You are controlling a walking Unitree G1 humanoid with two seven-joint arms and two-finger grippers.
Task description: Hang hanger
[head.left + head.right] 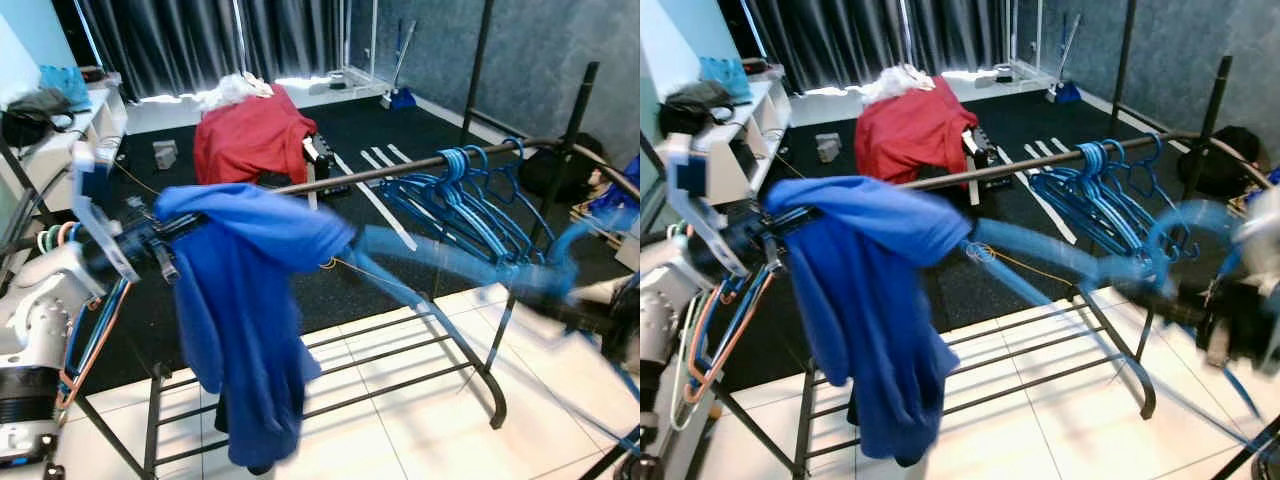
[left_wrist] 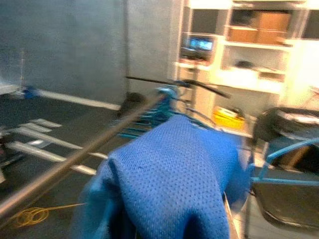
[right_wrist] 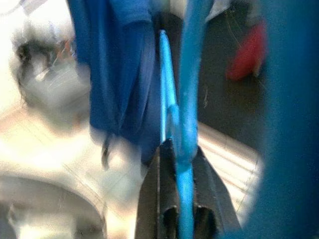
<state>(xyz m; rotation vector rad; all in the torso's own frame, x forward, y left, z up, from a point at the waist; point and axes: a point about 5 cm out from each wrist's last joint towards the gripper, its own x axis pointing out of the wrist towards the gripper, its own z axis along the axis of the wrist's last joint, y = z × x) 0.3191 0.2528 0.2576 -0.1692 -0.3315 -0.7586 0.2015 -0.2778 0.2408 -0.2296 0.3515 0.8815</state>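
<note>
Left eye view: my left arm (image 1: 40,300) reaches in from the left, beside orange and blue hangers. My left end effector (image 1: 165,245) sits at the left end of the rail (image 1: 400,168), tucked under the shoulder of a blue shirt (image 1: 245,310). Its fingers are clenched on the shirt. The shirt hangs down in front of the rack's lower bars (image 1: 380,350), over the white floor tiles (image 1: 400,430). In the left wrist view the shirt's mesh cloth (image 2: 179,174) is close before the camera, with the rail (image 2: 75,159) running away beside it.

Behind the rack, a red cloth (image 1: 250,135) lies heaped on the dark floor. A blurred blue hanger (image 1: 440,262) stretches from the shirt rightward, below the rail and not on it. Further right, a bunch of blue hangers (image 1: 470,195) hangs from the rail.

My right end effector (image 1: 1225,320) is at the far right, blurred, at the hanger's outer end. In the right wrist view its black fingers (image 3: 162,199) are clenched on the hanger's thin blue bar (image 3: 184,189), with the shirt (image 3: 114,74) beyond.
</note>
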